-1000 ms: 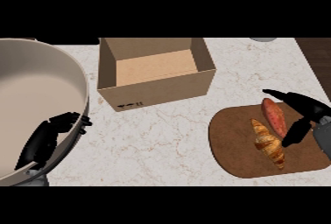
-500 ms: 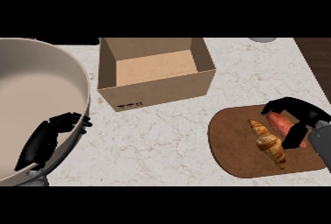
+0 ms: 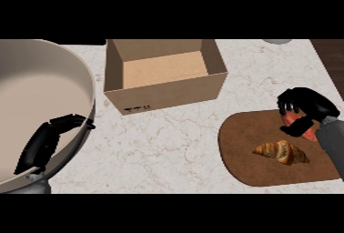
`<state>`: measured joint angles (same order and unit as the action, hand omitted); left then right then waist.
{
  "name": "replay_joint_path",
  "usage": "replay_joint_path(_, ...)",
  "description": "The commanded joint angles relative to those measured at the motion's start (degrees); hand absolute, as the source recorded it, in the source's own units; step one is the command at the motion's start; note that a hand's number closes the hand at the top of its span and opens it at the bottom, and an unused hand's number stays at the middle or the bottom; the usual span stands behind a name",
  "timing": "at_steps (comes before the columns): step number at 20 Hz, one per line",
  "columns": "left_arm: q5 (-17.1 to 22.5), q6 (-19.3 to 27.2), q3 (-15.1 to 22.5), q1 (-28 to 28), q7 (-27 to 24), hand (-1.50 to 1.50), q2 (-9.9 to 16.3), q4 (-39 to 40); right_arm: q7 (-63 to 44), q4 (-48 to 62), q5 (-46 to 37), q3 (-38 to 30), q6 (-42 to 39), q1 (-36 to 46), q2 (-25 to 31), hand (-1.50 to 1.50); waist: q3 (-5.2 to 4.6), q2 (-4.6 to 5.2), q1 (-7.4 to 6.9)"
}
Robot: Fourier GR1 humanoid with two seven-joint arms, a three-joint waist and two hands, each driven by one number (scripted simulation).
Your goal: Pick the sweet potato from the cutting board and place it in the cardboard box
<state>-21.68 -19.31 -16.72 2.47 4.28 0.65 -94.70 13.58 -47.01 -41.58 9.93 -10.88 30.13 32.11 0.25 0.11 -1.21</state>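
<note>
Now right robot hand round sweet potato

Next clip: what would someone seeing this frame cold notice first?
Probably the right hand at the right edge, its black fingers curled over the orange sweet potato on the brown cutting board, with a croissant lying just below it on the same board. Next, the open cardboard box at top centre. A huge pale bowl fills the left side, the left hand at its rim.
</note>
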Motion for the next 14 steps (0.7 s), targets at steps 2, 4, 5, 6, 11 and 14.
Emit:
replay_joint_path(2, 0.3, 1.8, 1.2, 2.9, 0.5, 0.0, -0.6, 1.2, 10.2, 0.5, -4.4, 5.0, 0.3, 10.6, -0.2, 1.5, 0.05, 2.31, -6.01)
replay_joint_path(4, 0.1, -0.1, 1.6, 3.9, -0.6, 0.0, -0.6, 0.9, 13.7, -0.7, -5.4, 6.3, 0.4, 14.7, -0.1, 1.5, 0.13, 3.53, -9.71)
replay_joint_path(5, -0.1, -0.2, 1.9, 4.5, -0.7, 0.0, -0.6, 0.5, 14.6, 0.3, -5.8, 6.4, 0.6, 16.7, -0.2, 1.5, 0.15, 3.78, -10.53)
replay_joint_path(6, 0.4, 0.8, 2.3, 4.9, 0.0, 0.0, -0.6, 0.9, 17.6, 1.7, -5.6, 6.3, 1.1, 17.8, 0.0, 1.5, 0.16, 3.73, -9.6)
replay_joint_path(11, 0.4, 1.0, 2.0, 4.6, -1.9, 0.0, -0.7, 2.8, 25.8, 7.7, -5.9, 4.5, 6.1, 23.6, 0.3, 1.5, 0.07, 4.05, -9.0)
replay_joint_path(14, 0.4, 1.6, 2.3, 4.3, -0.8, 0.0, -0.6, 2.0, 31.5, 12.1, -3.5, 2.1, 5.4, 26.6, 0.5, 1.5, 0.09, 3.59, -8.27)
